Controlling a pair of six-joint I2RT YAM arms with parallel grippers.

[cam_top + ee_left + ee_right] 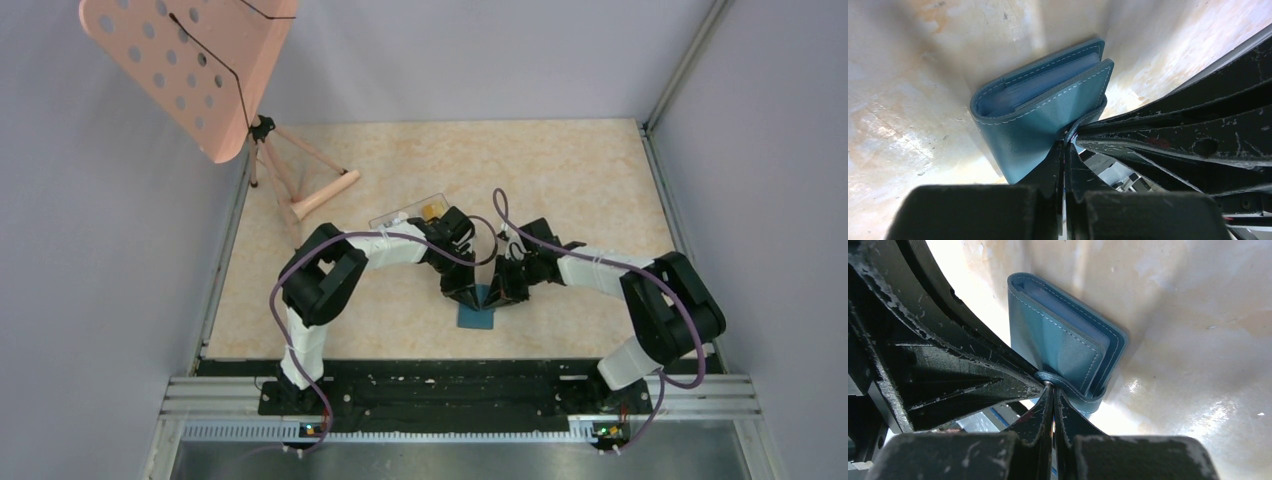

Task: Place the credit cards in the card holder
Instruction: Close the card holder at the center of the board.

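The card holder (477, 318) (1033, 130) (1063, 347) is a teal-blue wallet lying folded on the table between both arms. Pale blue inner layers show between its covers; I cannot tell whether credit cards are among them. Its snap tab (1083, 396) (1093, 112) wraps over the open edge. My left gripper (474, 297) (1066, 137) is shut, its tips pressing against the tab. My right gripper (494, 297) (1049, 385) is shut too, its tips meeting the same tab from the other side. Nothing shows between either pair of fingers.
A clear plastic box (405, 212) lies behind the left wrist, with a small orange-yellow thing (432, 213) on it. A pink perforated panel (190, 70) on a tripod (300, 180) stands at the far left. Grey walls enclose the table.
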